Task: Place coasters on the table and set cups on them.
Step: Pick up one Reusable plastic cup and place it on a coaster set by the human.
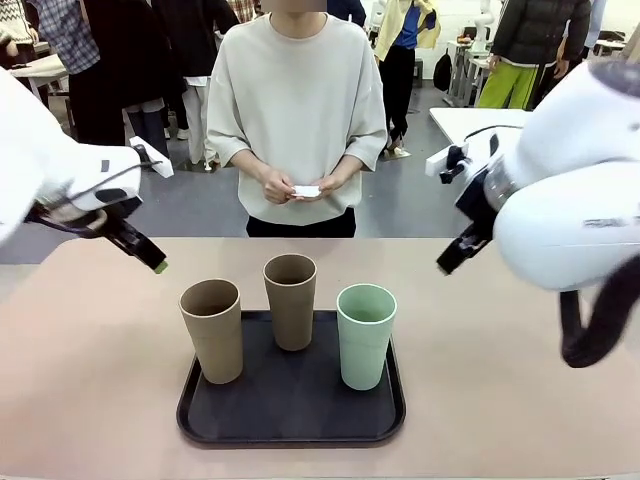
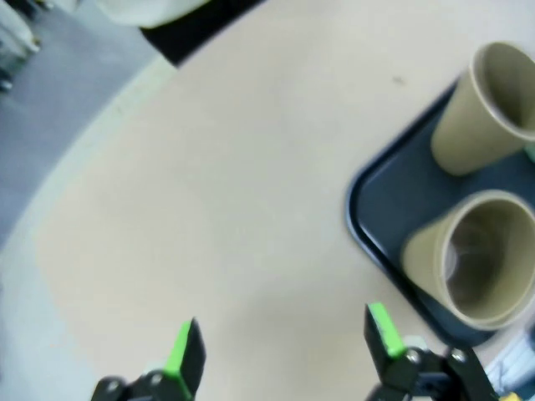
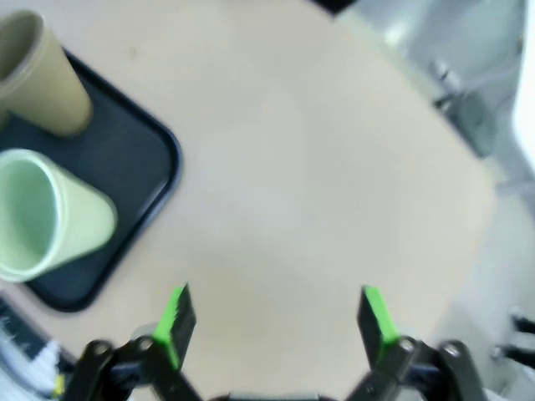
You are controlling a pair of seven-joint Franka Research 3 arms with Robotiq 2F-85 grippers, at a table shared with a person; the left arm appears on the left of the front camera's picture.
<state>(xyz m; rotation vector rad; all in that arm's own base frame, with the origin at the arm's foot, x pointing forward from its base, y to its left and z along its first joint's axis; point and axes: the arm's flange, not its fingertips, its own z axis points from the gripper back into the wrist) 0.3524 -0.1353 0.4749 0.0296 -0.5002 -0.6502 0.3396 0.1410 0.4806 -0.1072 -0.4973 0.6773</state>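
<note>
Front view — three cups wait upright on a black tray (image 1: 290, 428) at the robot's side of the tabletop (image 1: 90, 380): a tan cup (image 1: 212, 335) at left, a second tan cup (image 1: 291, 305) behind it at centre, a mint-green cup (image 1: 365, 340) at right. The coasters (image 1: 307, 191), a small white bundle whose number cannot be made out, are in the person's hands (image 1: 272, 186) beyond the far edge, well apart from both arms. The left arm's jaws stand wide apart and empty, green pads (image 2: 184, 351) hovering over bare tabletop to the tray's left. The right arm's jaws are likewise spread, with nothing between their pads (image 3: 374, 313), and hang over the bare stretch to the tray's right. No coaster is down yet, so laying them looks to be the step in hand — discs this thin are probably best taken by the edge at a handover. They should then lie flat on open tabletop clear of the tray, spaced so each cup, lifted straight over the rim, lands centred.
</note>
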